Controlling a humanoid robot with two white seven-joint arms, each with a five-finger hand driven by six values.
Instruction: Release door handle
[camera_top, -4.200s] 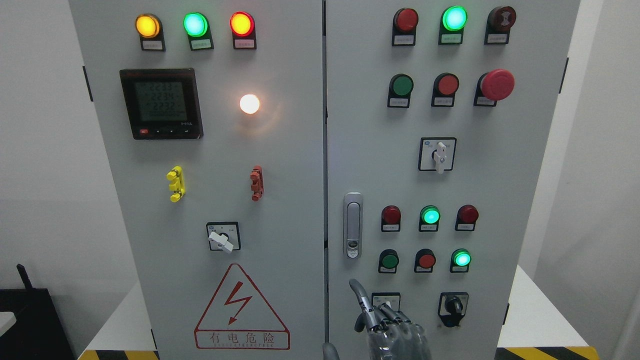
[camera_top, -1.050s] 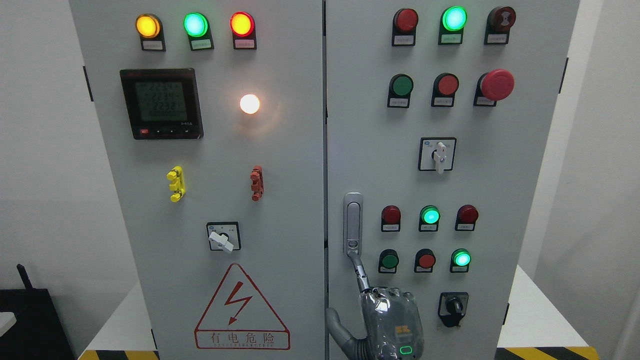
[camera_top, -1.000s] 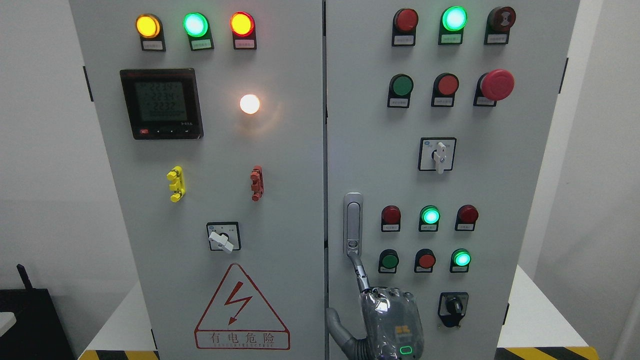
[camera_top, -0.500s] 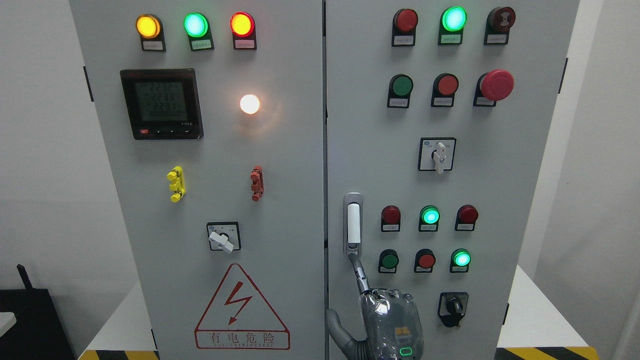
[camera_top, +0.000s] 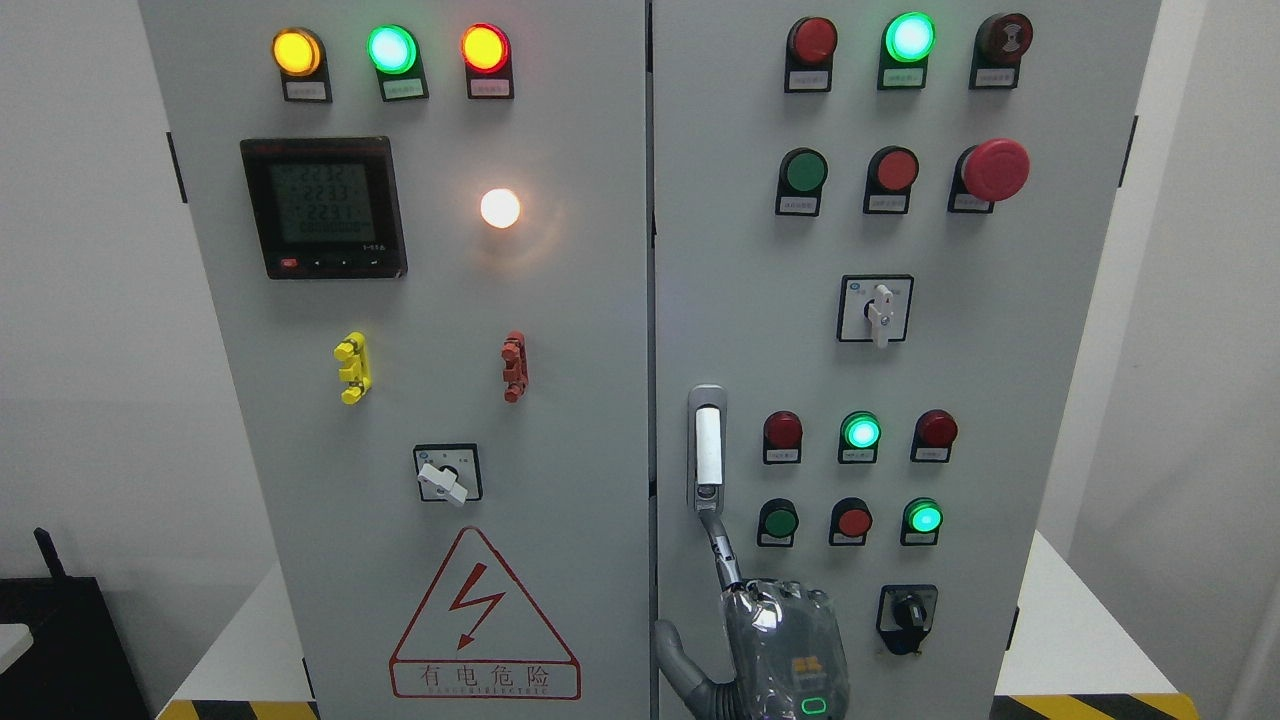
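A robot's hand reaches up from the bottom edge of the picture, right of the middle, to an electrical cabinet and presses one outstretched finger against the lower end of the door handle. I cannot tell from which side its arm comes in, so I call it simply a hand. The other fingers are curled back against the palm and hold nothing; the thumb sticks out to the left, just beside the seam between the two doors.

The door handle sits low on the right door, close to its left edge, upright, with a row of small lamps to its right. Its centre strip shows bright white and seems to stand proud of the metal housing, which suggests the lever has popped free; that is a judgement, not a certainty.

The handle looks like a stiff, smooth metal part, light to move but slippery, likely sprung and pivoting from the top. The release button at its lower end is the place to press, as the fingertip does here. To swing the lever, the free lower end of the white strip would give the best purchase, hooked from below rather than pinched. The main risk appears to be the fingertip sliding off the polished housing.
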